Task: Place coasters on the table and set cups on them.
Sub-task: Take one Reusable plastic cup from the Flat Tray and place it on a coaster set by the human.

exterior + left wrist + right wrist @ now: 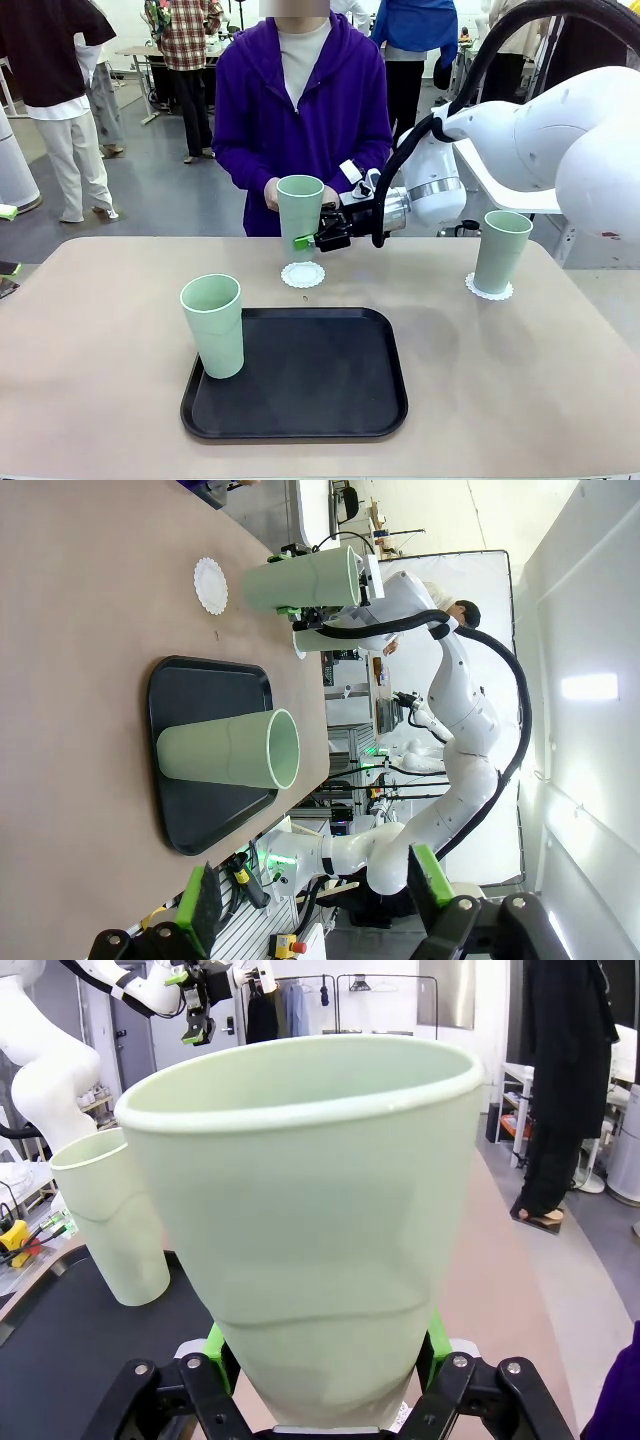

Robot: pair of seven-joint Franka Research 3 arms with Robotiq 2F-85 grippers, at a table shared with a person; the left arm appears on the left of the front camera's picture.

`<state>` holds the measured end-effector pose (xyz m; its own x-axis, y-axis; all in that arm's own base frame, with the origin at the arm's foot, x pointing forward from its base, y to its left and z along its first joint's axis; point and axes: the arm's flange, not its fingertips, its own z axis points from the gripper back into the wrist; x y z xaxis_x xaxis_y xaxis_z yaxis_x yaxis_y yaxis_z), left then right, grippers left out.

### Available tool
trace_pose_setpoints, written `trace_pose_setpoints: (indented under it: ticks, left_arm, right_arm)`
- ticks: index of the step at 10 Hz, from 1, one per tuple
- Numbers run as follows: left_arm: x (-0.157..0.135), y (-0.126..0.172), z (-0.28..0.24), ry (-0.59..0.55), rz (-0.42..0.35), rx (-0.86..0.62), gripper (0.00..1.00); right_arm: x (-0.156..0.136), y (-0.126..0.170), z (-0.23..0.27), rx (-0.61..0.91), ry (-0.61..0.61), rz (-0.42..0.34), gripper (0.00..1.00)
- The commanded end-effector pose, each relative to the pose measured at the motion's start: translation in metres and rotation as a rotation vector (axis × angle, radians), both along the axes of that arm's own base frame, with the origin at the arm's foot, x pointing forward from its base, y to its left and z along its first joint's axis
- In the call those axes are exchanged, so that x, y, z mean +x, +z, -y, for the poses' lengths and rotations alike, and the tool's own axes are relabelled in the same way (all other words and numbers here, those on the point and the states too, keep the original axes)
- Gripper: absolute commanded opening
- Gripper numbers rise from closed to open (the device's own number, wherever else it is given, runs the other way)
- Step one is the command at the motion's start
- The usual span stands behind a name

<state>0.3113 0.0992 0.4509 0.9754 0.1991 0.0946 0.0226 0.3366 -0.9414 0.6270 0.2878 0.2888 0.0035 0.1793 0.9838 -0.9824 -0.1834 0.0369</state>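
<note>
The left gripper [312, 895] is hanging off to the left of the black tray [300, 400], its green-padded jaws standing wide apart with nothing between them. On the tray's left part, close to its rim, a first mint-green cup [212, 325] is standing upright. Just past the tray's far edge a scalloped white paper coaster [302, 274] is lying bare on the beige table [90, 330]. Above it the right gripper [318, 238] is clamping a second cup [300, 205] by its lower part, keeping it upright and clear of the coaster. A person in a purple hoodie [250, 110] is standing behind it. Well to the tray's right, a third cup [500, 250] is standing on another coaster [489, 291].
</note>
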Motion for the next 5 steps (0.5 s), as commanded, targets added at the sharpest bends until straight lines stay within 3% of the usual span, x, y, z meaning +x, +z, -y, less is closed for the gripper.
trace_pose_setpoints:
  ticks: [1, 5]
  left_arm:
    - [-0.001, 0.0, -0.002, -0.002, 0.017, -0.014, 1.0]
    - [-0.001, 0.0, -0.002, -0.002, 0.017, -0.014, 1.0]
  right_arm:
    - [0.014, -0.004, 0.004, -0.015, 0.006, -0.012, 0.82]
    - [0.025, -0.024, 0.011, -0.037, -0.01, -0.084, 0.82]
